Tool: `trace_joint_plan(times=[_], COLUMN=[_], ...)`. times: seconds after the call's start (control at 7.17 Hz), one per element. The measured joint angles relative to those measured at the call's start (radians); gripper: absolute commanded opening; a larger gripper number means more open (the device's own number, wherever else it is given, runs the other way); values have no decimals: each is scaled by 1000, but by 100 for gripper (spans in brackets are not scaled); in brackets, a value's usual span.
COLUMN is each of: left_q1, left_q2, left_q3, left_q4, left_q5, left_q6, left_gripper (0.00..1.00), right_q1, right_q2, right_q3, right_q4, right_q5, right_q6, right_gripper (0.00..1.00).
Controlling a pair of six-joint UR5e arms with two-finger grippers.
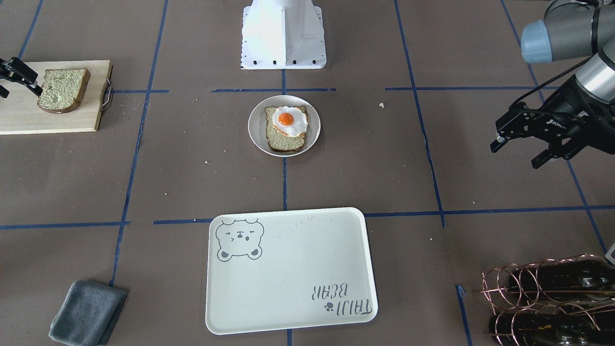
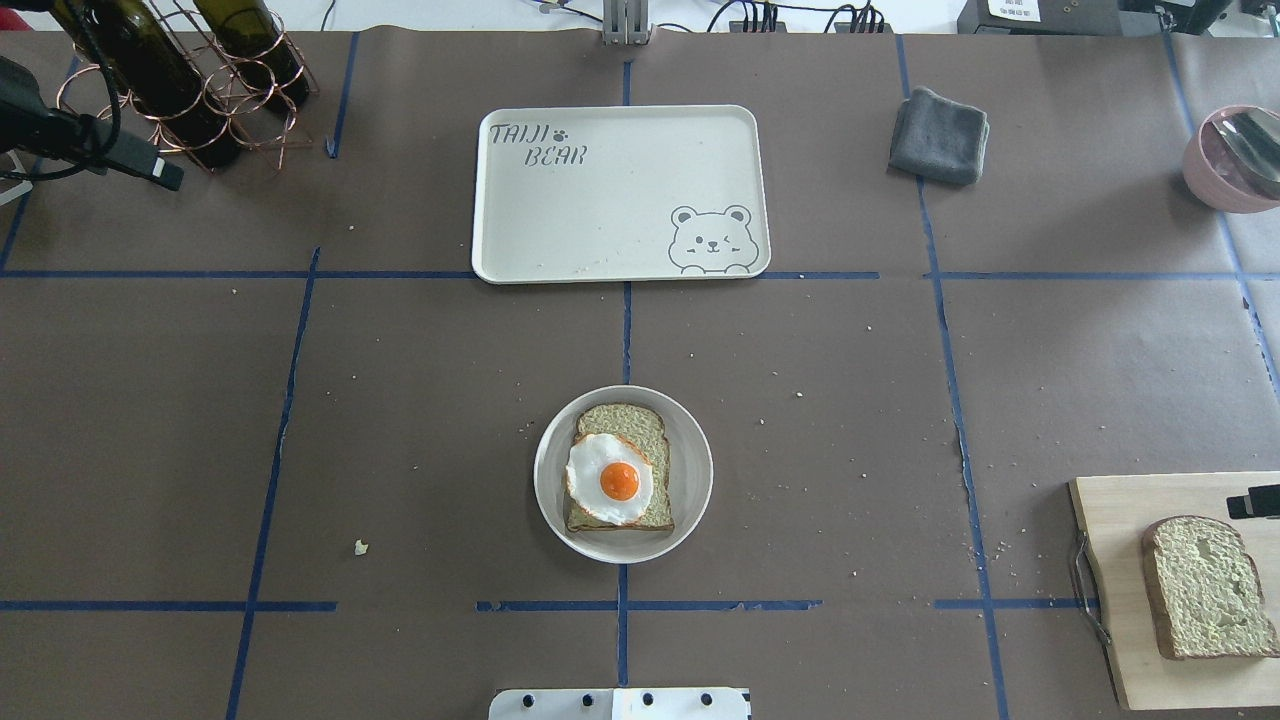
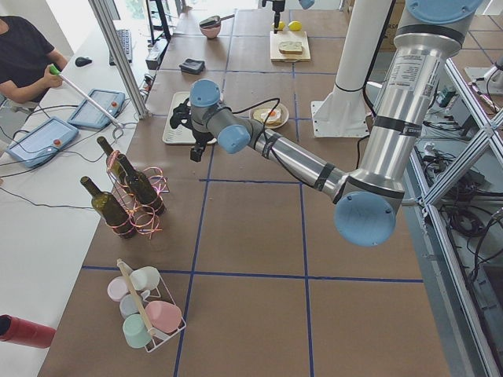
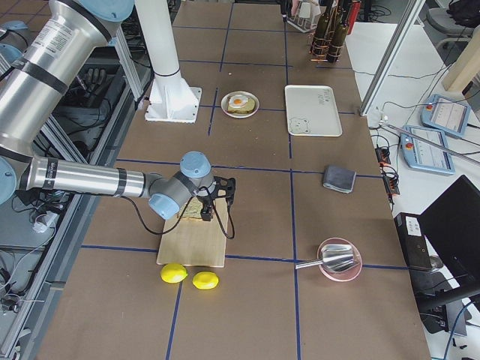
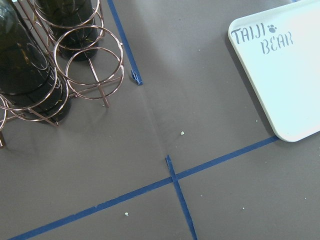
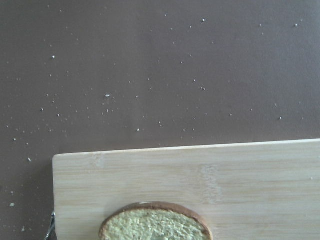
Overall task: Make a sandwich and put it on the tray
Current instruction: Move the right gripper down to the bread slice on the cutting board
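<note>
The right gripper (image 1: pixel 18 77) runs off the front-facing view's left edge, its jaw spread unreadable; the right wrist camera crops the bread slice (image 6: pixel 156 226) at the frame's bottom.

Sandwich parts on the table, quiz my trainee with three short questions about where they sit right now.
1. True or false: the fried egg lies on a bread slice in the round plate.
2. The other bread slice lies on: A the grey cloth, B the cutting board, C the wine rack.
3. Fill in: the tool beside that slice belongs to the ___ arm.
Key: 1 true; 2 B; 3 right.
</note>
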Motion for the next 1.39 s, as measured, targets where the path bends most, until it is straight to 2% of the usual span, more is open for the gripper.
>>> trace_joint_plan(times=[0.84,0.98,1.12,1.39], left_q1=[2,1,1,1], left_q2=[2,3,3,4], left_q3=[-24,-25,-26,-27], left_q4=[-11,-11,-11,-11], left_q5=[1,1,1,0], left_q6=[-27,-27,-27,-27], left_gripper=[100,100,100,100], right_q1=[-150,-165,-176,-192], right_q2=[-40,-42,-43,-43], right_q3=[-53,-54,-55,-59], right_q4=[38,38,38,38], right_q5=[-44,-44,-45,-45], right_q6=[33,33,33,33], right_gripper=[98,83,73,72])
